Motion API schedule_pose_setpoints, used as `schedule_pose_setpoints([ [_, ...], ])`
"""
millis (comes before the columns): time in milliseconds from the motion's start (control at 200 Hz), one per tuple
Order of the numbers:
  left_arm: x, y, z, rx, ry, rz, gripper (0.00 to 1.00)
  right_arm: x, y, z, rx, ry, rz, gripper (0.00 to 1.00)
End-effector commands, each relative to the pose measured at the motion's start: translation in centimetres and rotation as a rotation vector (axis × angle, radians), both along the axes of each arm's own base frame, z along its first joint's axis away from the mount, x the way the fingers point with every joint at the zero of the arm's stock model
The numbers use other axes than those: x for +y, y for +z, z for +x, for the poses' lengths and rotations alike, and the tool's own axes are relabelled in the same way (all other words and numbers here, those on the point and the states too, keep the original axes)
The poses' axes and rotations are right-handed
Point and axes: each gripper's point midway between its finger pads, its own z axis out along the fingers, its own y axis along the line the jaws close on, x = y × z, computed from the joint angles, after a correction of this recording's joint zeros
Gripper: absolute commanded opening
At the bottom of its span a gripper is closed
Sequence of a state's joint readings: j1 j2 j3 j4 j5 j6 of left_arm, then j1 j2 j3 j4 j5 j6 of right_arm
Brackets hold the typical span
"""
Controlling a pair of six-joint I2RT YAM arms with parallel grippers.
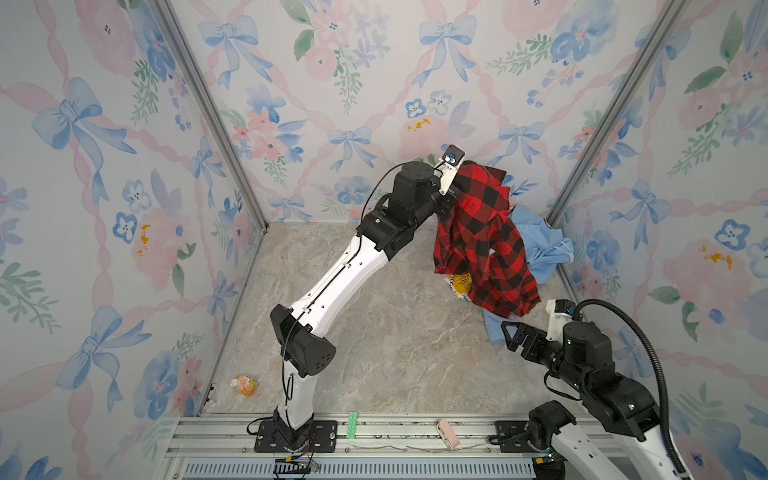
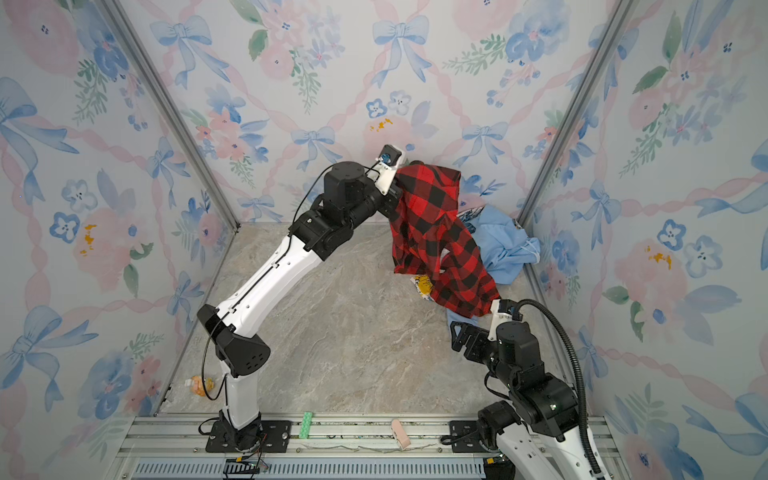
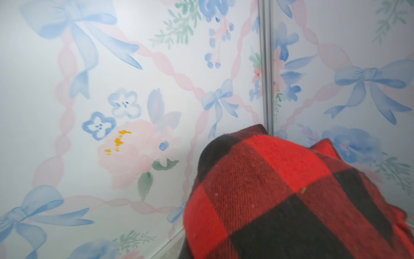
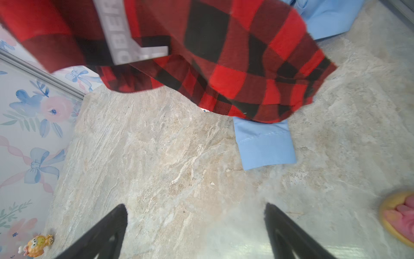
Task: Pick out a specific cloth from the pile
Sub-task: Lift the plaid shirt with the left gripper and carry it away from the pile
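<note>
left end effector (image 1: 453, 198) pinches the cloth (image 1: 486, 249), which hangs below it

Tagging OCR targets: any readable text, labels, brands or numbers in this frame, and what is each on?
"OBER": letters cut off by the picture edge, on a grey label on the red and black plaid flannel garment, right wrist view. The label's other characters are blurred.
White cloth with yellow print: print too small to read.
No other text shows.
</note>
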State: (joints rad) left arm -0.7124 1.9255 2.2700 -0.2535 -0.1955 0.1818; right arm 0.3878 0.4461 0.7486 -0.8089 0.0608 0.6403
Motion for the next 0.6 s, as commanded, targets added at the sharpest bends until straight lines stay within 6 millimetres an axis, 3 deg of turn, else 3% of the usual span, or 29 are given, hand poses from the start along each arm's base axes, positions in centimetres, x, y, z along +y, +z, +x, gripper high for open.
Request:
schedule_pose_setpoints([
  [0, 11.4, 10.9, -0.9, -0.256, 0.266, -0.303, 0.0, 0.0, -0.3, 0.2, -0.002, -0.016, 0.021, 0.97],
  [115, 21.1, 13.7, -2.5, -0.343, 0.411, -0.503, 0.0, 0.2, -0.5, 0.3, 0.0, -0.015, 0.028, 0.97],
  [185, 26.2, 13.5, -2.8, -0.356, 0.534, -0.522, 0.0, 0.2, -0.7, 0.4, 0.005, -0.015, 0.028, 0.97],
  [285, 30.9, 11.3, -1.9, -0.301, 0.613, -0.468, 0.0, 0.5, -0.8, 0.6, 0.005, -0.009, 0.034, 0.97],
  [410, 32.7, 5.6, 0.7, -0.17, 0.611, -0.357, 0.0, 1.1, -0.9, 1.2, 0.006, 0.004, 0.054, 0.97],
  [595, 29.9, -4.1, 3.3, 0.027, 0.464, -0.289, 0.0, 1.5, -1.0, 1.4, 0.014, 0.011, 0.069, 0.97],
])
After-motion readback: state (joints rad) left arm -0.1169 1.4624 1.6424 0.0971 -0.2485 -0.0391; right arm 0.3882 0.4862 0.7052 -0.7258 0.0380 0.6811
